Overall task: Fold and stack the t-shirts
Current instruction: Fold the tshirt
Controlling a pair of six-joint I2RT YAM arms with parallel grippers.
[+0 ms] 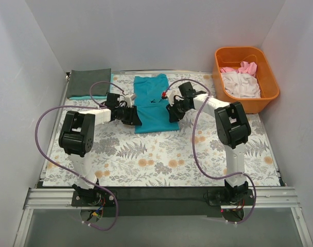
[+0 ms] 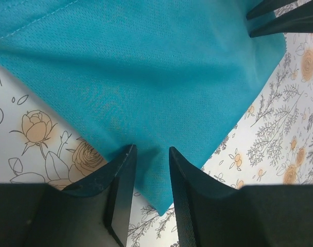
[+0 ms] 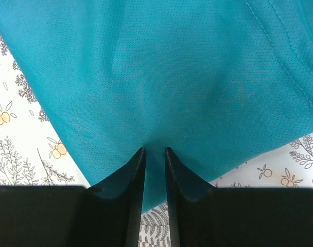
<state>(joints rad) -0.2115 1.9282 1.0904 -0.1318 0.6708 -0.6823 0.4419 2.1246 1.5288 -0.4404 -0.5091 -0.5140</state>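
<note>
A teal t-shirt (image 1: 152, 103) lies folded into a long strip in the middle of the floral table cover. My left gripper (image 1: 136, 119) sits at its near left corner. In the left wrist view the jaws (image 2: 152, 150) stand a little apart, astride the flat teal corner (image 2: 151, 175). My right gripper (image 1: 172, 114) is at the near right corner. Its jaws (image 3: 155, 150) are nearly together, astride the teal cloth (image 3: 161, 82), which lies loose between the tips. A folded dark grey t-shirt (image 1: 89, 82) lies at the back left.
An orange tub (image 1: 264, 98) at the back right holds crumpled white (image 1: 241, 85) and pink (image 1: 247, 67) t-shirts. The white walls close in on three sides. The right gripper's fingers (image 2: 280, 15) show in the top right corner of the left wrist view.
</note>
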